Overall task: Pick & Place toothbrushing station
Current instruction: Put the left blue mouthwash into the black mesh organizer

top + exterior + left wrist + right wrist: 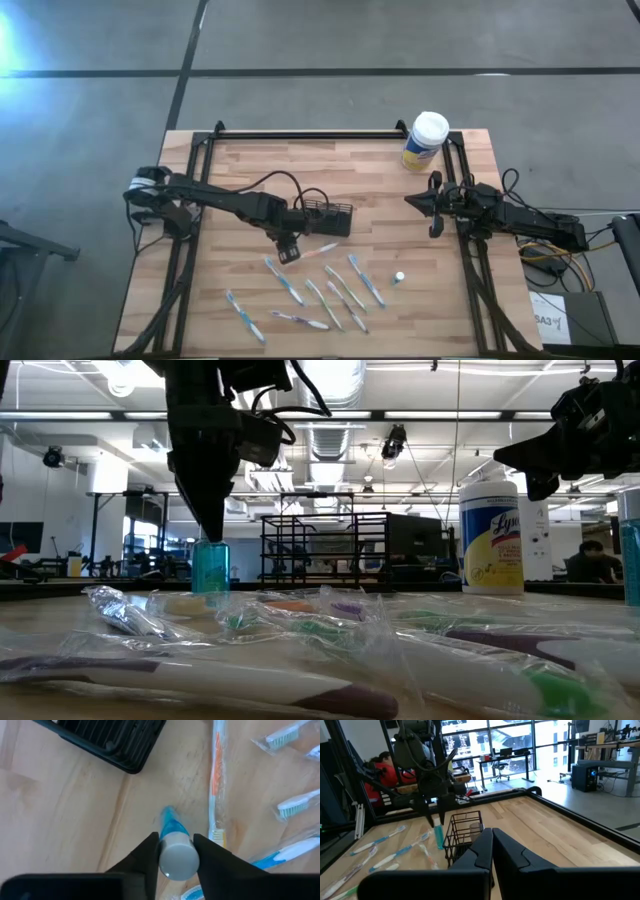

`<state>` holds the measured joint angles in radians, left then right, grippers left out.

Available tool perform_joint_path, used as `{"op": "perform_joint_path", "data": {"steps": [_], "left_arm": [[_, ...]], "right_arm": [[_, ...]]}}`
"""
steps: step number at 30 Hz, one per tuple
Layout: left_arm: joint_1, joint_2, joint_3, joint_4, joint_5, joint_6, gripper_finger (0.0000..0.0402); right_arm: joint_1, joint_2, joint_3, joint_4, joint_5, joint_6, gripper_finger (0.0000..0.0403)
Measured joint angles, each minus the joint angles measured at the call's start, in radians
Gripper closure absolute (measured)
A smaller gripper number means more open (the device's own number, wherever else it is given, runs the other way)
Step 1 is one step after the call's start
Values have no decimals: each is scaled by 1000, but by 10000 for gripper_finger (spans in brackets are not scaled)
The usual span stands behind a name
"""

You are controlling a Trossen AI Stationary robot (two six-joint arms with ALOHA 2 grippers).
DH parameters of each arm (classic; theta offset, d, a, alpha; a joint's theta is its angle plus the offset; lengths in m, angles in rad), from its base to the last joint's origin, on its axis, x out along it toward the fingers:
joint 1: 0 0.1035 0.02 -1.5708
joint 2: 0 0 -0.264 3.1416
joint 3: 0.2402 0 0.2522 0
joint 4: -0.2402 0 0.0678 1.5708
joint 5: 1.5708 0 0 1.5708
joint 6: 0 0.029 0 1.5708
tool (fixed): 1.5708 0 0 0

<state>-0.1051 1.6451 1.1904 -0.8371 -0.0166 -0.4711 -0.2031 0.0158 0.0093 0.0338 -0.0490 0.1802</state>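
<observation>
The toothbrushing station [330, 216], a black mesh holder box, stands on the wooden table near its middle; it also shows in the left wrist view [107, 742] and the right wrist view [462, 835]. Just in front of it my left gripper [289, 250] points down, shut on a small blue tube [211, 567] that stands upright on the table. My right gripper [432, 205] waits shut and level above the table's right side, touching nothing. My left gripper pinches the tube's round whitish top end [177, 862] between its two fingers, one on either side. The fingers [145, 857] come from above, pointing steeply down. The tube stands upright below them, its lower end [211, 592] on the table.
Several wrapped toothbrushes [325, 290] lie spread over the near half of the table; one with an orange stripe [217, 775] lies next to the tube. A white-lidded, yellow-labelled canister [425, 140] stands at the far right. A second small blue tube with a white cap [399, 278] stands near the brushes.
</observation>
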Motion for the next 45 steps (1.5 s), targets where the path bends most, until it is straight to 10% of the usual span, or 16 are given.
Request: {"op": "perform_joint_path", "data": {"steps": [31,45], "left_arm": [[117,-344,151,-223,-161,457,305],[121,27,556,-324,-119,628,305]], "right_arm": [[0,0,0,5,31,0,394],[0,0,0,6,34,0,394]]}}
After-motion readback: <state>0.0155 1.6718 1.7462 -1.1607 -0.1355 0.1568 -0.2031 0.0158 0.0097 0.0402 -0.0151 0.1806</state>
